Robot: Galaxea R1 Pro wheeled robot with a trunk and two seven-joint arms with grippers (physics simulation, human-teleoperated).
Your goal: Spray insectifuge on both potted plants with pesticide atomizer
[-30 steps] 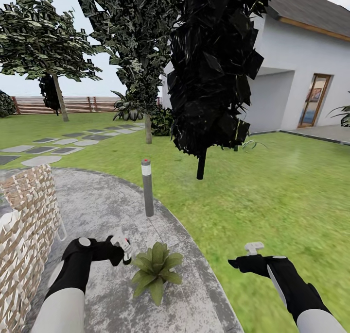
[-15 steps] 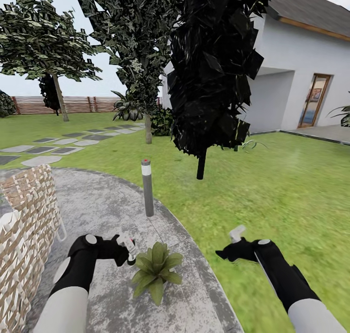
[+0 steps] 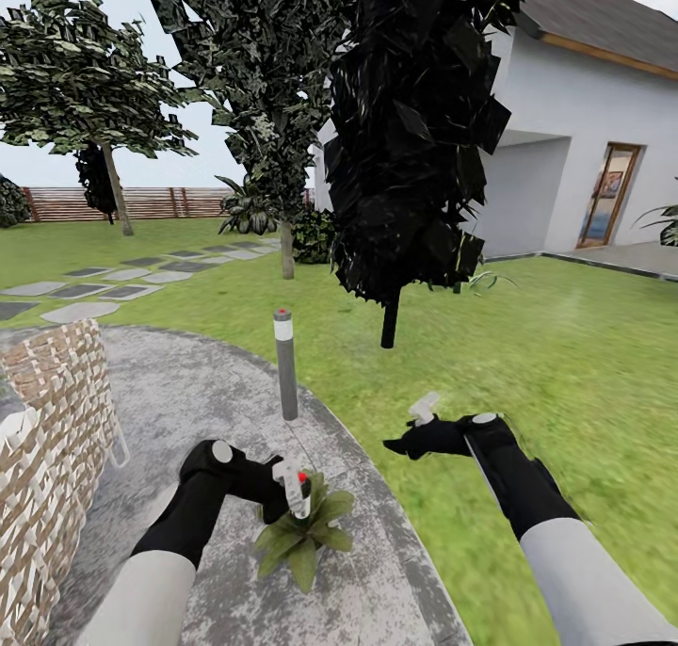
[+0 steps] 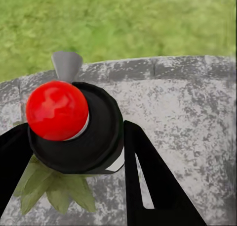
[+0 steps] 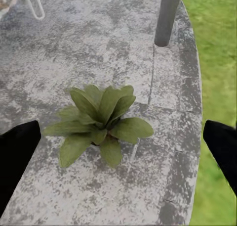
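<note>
Where the woven wicker seat [image 3: 47, 458] stands at the left edge of the round mottled grey paved patio [image 3: 188, 392], nothing of the task is carried on it. Next to the right, the left gripper [image 3: 294, 495] is held just above the potted plant [image 3: 301, 528], a low rosette of broad pointed green leaves whose pot is hidden beneath the foliage. The jaws are closed around the pesticide atomizer [image 3: 298, 492], a small bottle with a black body and a red cap; in the left wrist view its dark round top and red knob [image 4: 57, 110] are seen between the black fingers [image 4: 148, 181], with leaves directly below. The bottle is judged to be light, rigid plastic, smooth enough to slip if loosely pinched, so a hold around the body below the head seems soundest. How much liquid is inside cannot be told. Beyond the plant a grey bollard lamp [image 3: 285, 363] stands at the patio edge. Further right, the right gripper [image 3: 424, 409] is held over the lawn [image 3: 527, 363], its jaws spread wide and empty, with the plant [image 5: 98, 122] framed between them in the right wrist view.
</note>
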